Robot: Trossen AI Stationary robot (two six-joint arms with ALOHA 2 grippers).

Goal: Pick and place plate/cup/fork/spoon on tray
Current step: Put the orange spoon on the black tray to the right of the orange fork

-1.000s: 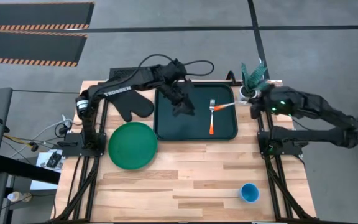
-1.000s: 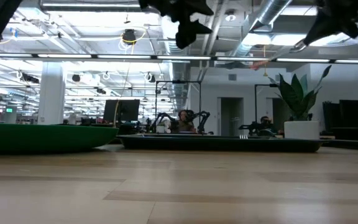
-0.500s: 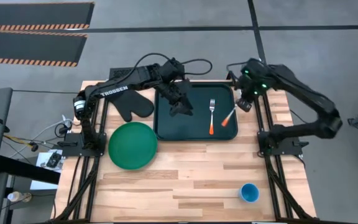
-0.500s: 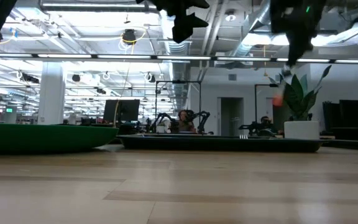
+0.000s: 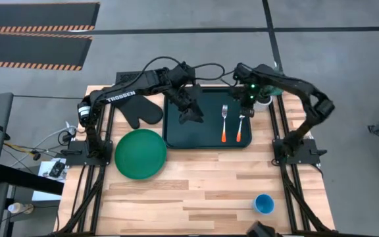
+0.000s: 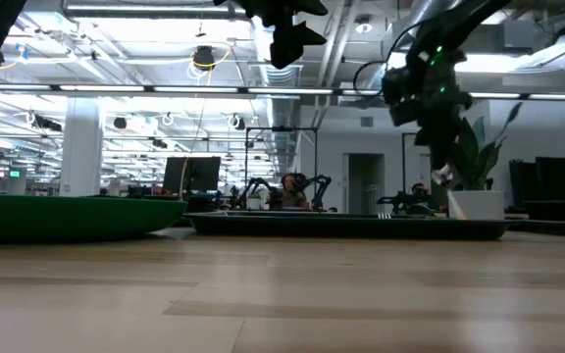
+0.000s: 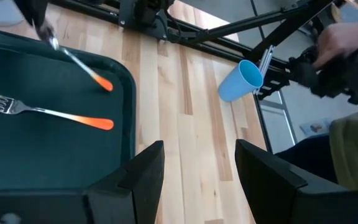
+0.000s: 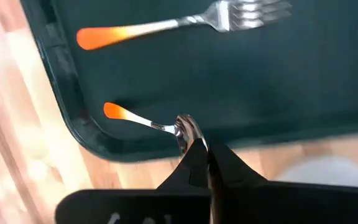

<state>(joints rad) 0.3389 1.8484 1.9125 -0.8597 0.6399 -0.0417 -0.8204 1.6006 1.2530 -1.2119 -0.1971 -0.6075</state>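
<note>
The dark tray (image 5: 176,131) lies at the table's far middle. The fork (image 5: 224,122) lies in it. My right gripper (image 5: 245,109) is over the tray's right part, shut on the orange-handled spoon (image 5: 240,126), which runs beside the fork. My left gripper (image 5: 191,112) hangs open and empty above the tray's left part. The green plate (image 5: 140,153) rests on the table at the tray's near left. The blue cup (image 5: 264,203) stands near the table's near right corner. My right gripper pinches the spoon's silver bowl (image 8: 184,127) between its two fingertips, coming from above and slanting down. The handle runs on from the fingers toward the table's near edge, its orange end (image 8: 112,111) low over the tray by the right rim. Whether that end touches the tray, I cannot tell.
A black oven mitt (image 5: 140,112) lies left of the tray. A white pot with a plant (image 5: 266,99) stands at the tray's far right, behind my right arm. In the left wrist view a person's hand (image 7: 353,37) shows beyond the table, past the cup (image 7: 240,81).
My right gripper has gone from beside the tray's far right corner toward the table's left and down over the tray's right part. The spoon came along and has turned from lying crosswise over the fork to lying lengthwise beside it.
</note>
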